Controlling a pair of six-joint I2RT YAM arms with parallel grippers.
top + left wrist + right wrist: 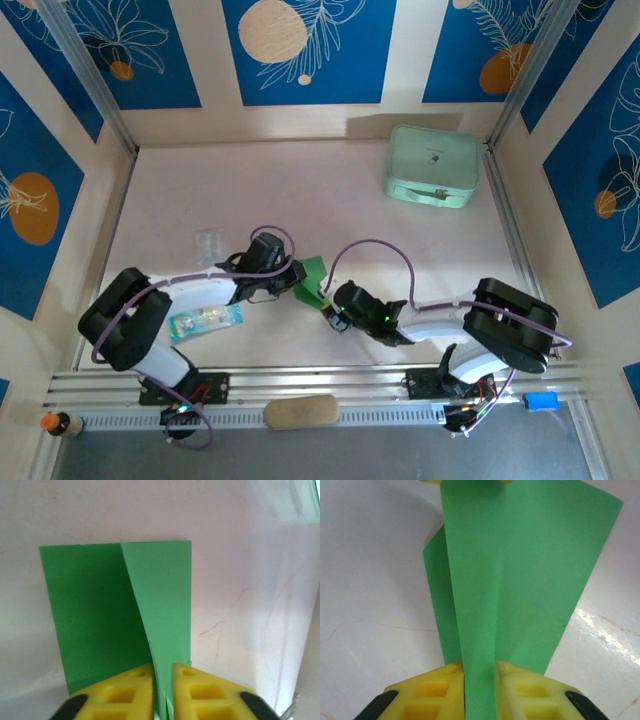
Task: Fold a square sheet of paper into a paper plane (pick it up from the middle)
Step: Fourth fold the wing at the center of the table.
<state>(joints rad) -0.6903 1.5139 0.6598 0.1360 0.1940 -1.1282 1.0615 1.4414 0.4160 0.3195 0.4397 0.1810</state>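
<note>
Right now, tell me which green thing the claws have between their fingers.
The thin bright green folded paper sheet, pinched between the left claw and right claw; the pale mint-green rounded case sits apart at the far right, untouched.

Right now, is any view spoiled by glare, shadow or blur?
Right wrist: bright glare on the table beside the green paper; left wrist: the yellow fingers look soft, the paper crisp; top view: evenly lit, soft shadow behind the mint case.

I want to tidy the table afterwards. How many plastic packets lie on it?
2. A clear packet lies just beyond the left arm; a blue-print packet lies on its near side. The arms may hide others.
</note>
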